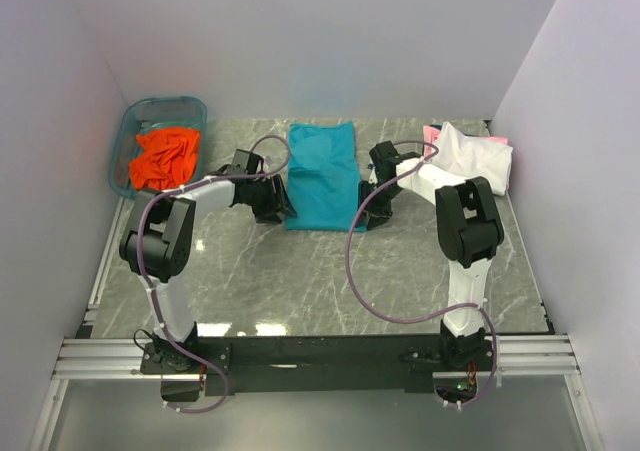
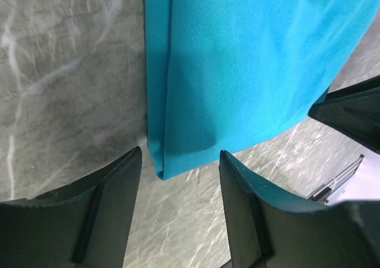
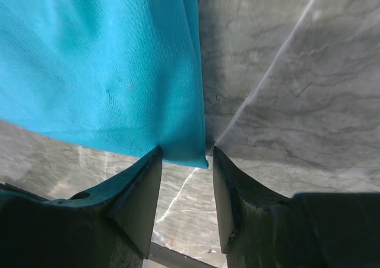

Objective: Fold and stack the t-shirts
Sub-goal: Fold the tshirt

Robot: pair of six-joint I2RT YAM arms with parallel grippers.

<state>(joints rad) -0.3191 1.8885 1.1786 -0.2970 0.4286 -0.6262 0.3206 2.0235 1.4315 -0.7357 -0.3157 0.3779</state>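
Note:
A teal t-shirt (image 1: 320, 176) lies folded into a long strip at the table's middle back. My left gripper (image 1: 280, 211) is open at its near left corner, which lies between and just beyond the fingertips in the left wrist view (image 2: 178, 143). My right gripper (image 1: 367, 216) is open at the near right corner, seen just past the fingertips in the right wrist view (image 3: 184, 143). An orange t-shirt (image 1: 165, 157) lies crumpled in the tub. A white t-shirt (image 1: 475, 156) lies bunched at the back right over a pink t-shirt (image 1: 433, 133). The dark blue t-shirt is out of view.
A translucent blue plastic tub (image 1: 131, 136) stands at the back left. White walls close in the back and both sides. The grey marble table (image 1: 300, 281) ends at a black rail in front.

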